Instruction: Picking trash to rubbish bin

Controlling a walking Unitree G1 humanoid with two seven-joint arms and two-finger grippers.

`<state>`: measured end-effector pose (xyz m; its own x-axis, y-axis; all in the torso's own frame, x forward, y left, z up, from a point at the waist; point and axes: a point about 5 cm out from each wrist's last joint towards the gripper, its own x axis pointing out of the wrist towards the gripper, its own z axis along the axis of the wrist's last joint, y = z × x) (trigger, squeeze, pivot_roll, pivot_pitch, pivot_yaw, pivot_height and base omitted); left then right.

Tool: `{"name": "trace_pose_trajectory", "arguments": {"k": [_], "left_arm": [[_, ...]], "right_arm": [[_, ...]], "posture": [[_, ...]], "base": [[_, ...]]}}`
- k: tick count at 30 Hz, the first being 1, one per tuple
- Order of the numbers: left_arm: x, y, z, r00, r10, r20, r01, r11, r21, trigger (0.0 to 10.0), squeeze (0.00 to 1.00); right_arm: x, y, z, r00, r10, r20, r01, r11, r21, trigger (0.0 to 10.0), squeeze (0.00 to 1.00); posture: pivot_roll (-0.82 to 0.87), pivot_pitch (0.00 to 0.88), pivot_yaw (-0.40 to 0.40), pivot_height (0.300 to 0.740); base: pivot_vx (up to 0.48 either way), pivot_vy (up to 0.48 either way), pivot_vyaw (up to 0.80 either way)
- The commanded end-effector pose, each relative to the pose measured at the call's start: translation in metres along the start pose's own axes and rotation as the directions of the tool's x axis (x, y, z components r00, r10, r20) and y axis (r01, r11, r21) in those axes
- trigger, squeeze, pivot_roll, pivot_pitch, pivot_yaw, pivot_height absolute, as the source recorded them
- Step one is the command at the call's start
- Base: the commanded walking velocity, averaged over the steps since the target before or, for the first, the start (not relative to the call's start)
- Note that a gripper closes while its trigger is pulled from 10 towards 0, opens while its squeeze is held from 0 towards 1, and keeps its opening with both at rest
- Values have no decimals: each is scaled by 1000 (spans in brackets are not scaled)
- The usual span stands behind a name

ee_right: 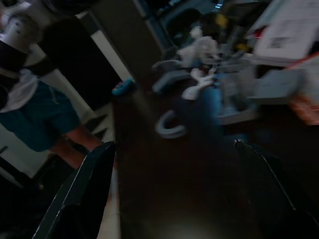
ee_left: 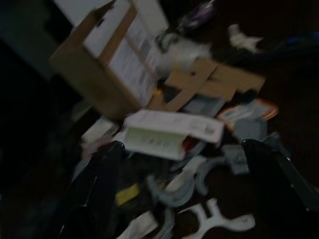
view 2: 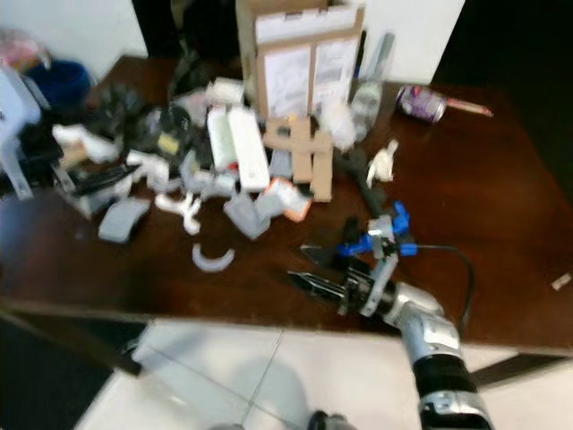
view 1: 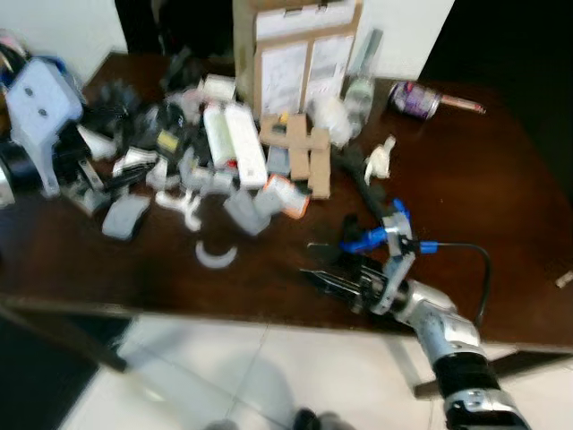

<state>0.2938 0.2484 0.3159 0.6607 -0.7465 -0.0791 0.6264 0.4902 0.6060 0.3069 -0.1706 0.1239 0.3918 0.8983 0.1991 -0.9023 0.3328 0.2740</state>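
Right end effector (view 1: 315, 267) low over the dark worktop (view 1: 501, 188), lower centre of the left eye frame, fingers apart and gripping nothing. Nearest trash: a pale curved scrap (view 1: 215, 257) left of the fingertips, apart from them. Main trash heap (view 1: 192, 148) in the upper left of the frame, white packets and cardboard strips (view 1: 300, 152) tangled in front of a cardboard box (view 1: 300, 54); crushed can (view 1: 414, 98) upper right. Likely rubbish bin: blue bucket at the upper left of the right eye frame.

Left end effector (ee_left: 179, 199) seen from its wrist camera above the heap, fingers spread, nothing between them.

Risks, as judged: flat curved scrap likely to skid on the slick worktop under a shallow pinch and slide off the near edge. Blue-clipped cable (view 1: 466, 255) on the right wrist liable to snag loose pieces during a reach. Crowded heap inviting a multi-piece grab or toppling of the box. Person (ee_right: 45, 109) standing close in the right wrist frame, within possible swing range. Heavy blur, poor aim.
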Motion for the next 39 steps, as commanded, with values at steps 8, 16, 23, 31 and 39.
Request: {"name": "trace_pose_trajectory", "arguments": {"k": [8, 16, 23, 31, 39], "left_arm": [[-9, -76, -21, 825, -565, 25, 548, 787, -282, 10000, 0], [-22, -96, -57, 735, -667, -126, 589, 719, -370, 10000, 0], [-4, -73, -80, 862, -416, -288, 387, 909, -157, 10000, 0], [31, -73, -78, 939, -299, -171, 288, 953, -89, 10000, 0], [39, -86, -86, 924, -378, -58, 355, 904, -236, 10000, 0]], "right_arm": [[-17, 6, 6, 998, 57, 0, -57, 998, 6, 10000, 0], [-17, 20, 12, 988, 148, -46, -149, 989, -10, 10000, 0], [-17, 27, 8, 987, 149, -57, -149, 989, 4, 10000, 0], [-10, 35, 3, 985, 162, -61, -160, 986, 38, 10000, 0], [-12, 37, 5, 985, 159, -73, -156, 987, 37, 10000, 0]], "posture": [[302, 144, -32, 740], [276, 177, -28, 740], [250, 207, -40, 740], [228, 218, -54, 740], [202, 219, -72, 740]], "base": [[0, 0, 0], [0, 0, 0], [0, 0, 0], [0, 0, 0], [0, 0, 0]]}}
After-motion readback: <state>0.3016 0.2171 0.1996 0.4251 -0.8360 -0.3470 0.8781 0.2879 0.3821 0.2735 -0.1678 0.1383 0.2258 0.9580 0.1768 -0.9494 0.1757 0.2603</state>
